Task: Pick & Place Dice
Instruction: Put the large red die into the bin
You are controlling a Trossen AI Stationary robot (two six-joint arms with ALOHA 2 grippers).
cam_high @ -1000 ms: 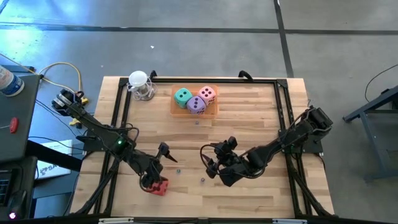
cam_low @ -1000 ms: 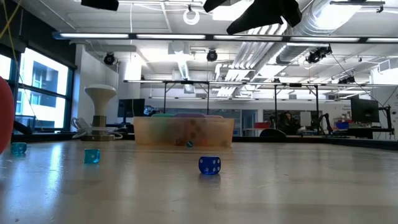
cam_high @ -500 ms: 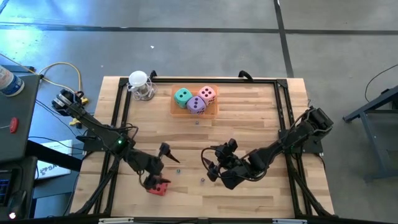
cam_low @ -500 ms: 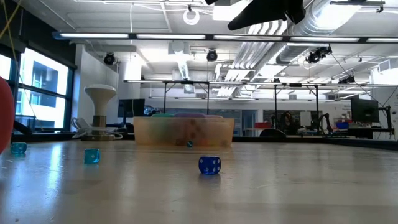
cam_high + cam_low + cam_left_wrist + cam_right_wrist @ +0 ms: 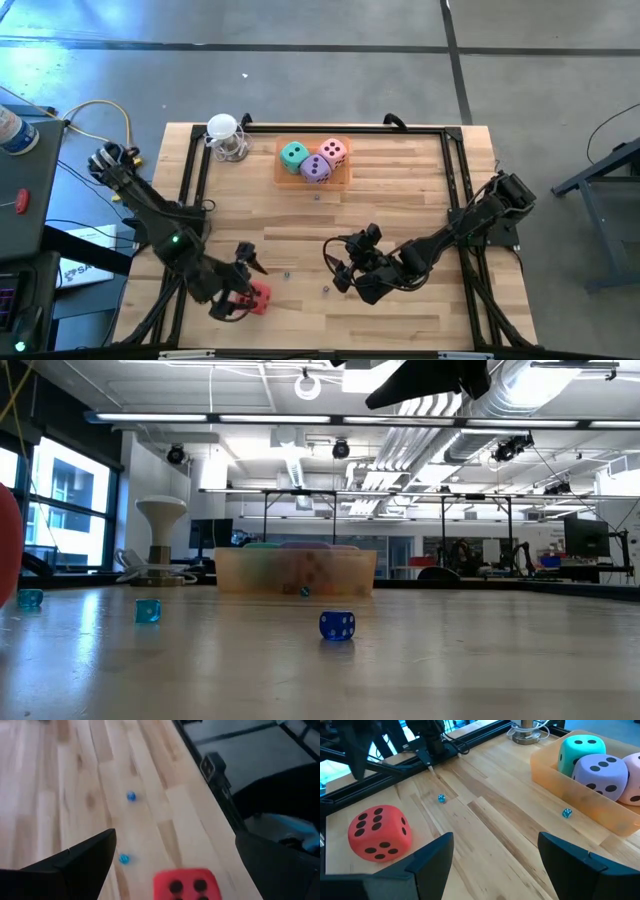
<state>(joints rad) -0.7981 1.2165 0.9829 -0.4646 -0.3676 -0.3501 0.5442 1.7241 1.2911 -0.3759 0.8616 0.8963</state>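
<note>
Bright ceiling strip lights [image 5: 330,420] are flooding the room, and a window [image 5: 60,495] is glowing on one side. Glare is washing the concrete floor [image 5: 60,70] bluish. The left wrist view is smearing with motion blur; the counter is looking hazy.

Red die [image 5: 258,297]: soft cube with dark pips, resting flat on the counter [image 5: 400,200] near its front left edge, apart from the other three. Teal green die [image 5: 293,155], purple die [image 5: 315,169] and pink die [image 5: 333,152]: grouped closely together inside an orange tray [image 5: 283,176] toward the counter's far edge.
</note>
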